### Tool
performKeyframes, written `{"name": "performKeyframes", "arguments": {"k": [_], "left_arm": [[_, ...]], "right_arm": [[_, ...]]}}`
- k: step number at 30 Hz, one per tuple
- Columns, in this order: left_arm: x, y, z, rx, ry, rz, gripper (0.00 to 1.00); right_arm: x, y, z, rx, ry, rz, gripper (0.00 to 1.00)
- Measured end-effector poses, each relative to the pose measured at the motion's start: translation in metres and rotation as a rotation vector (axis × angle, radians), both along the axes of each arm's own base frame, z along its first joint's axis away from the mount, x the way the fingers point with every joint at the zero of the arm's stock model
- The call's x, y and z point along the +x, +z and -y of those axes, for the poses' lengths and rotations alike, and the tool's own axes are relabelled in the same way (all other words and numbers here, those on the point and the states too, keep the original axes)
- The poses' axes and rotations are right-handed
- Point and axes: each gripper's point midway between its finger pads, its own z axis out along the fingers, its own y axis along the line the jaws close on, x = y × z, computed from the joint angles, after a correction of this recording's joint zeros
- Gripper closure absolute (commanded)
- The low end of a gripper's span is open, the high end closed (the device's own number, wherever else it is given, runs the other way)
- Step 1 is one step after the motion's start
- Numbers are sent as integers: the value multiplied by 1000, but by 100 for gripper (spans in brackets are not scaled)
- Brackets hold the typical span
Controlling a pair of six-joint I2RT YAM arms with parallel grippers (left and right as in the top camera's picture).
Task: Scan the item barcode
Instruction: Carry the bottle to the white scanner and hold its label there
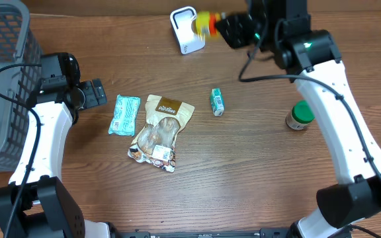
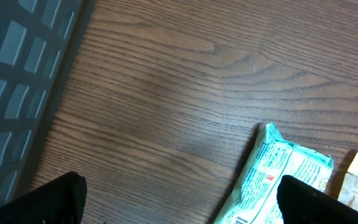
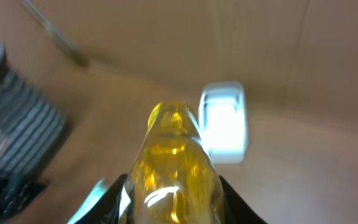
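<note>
Two arms are in view, but only one is busy. Your right jaws pinch the yellow bottle [image 1: 205,23] by its body and hold it near the far edge of the counter [image 1: 256,178]. Its top points at the white scanner [image 1: 185,30], just beside it. Your left jaws stand spread wide and empty near the left edge, close to the teal packet [image 1: 124,114].

The step in hand looks like presenting the item. The bottle is at the scanner, yet the right wrist view shows only clear yellow plastic and no barcode. The next move probably calls for you to open your right jaws and let go of the bottle.

As for writing, the teal packet carries print too small to read. The tan snack pouch [image 1: 161,129] shows a dark logo that cannot be made out either.
</note>
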Motion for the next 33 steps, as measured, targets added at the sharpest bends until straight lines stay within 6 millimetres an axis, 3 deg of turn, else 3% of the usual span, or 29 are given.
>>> {"name": "performKeyframes", "arguments": {"k": [2, 3, 8, 12, 19, 22, 33], "left_arm": [[0, 0, 0, 1, 0, 0, 0], [0, 0, 0, 0, 0, 1, 0], [0, 0, 0, 1, 0, 1, 0], [0, 0, 0, 0, 0, 1, 0], [0, 0, 0, 0, 0, 1, 0], [0, 0, 0, 0, 0, 1, 0], [0, 0, 0, 0, 0, 1, 0]], "right_arm": [[8, 29, -13, -88, -20, 175, 77], [7, 34, -20, -134, -14, 226, 77], [18, 39, -44, -345, 34, 421, 74], [44, 15, -53, -486, 66, 491, 70], [99, -58, -59, -698, 123, 554, 75], [115, -80, -58, -734, 123, 565, 76], [131, -113, -62, -761, 150, 580, 75]]}}
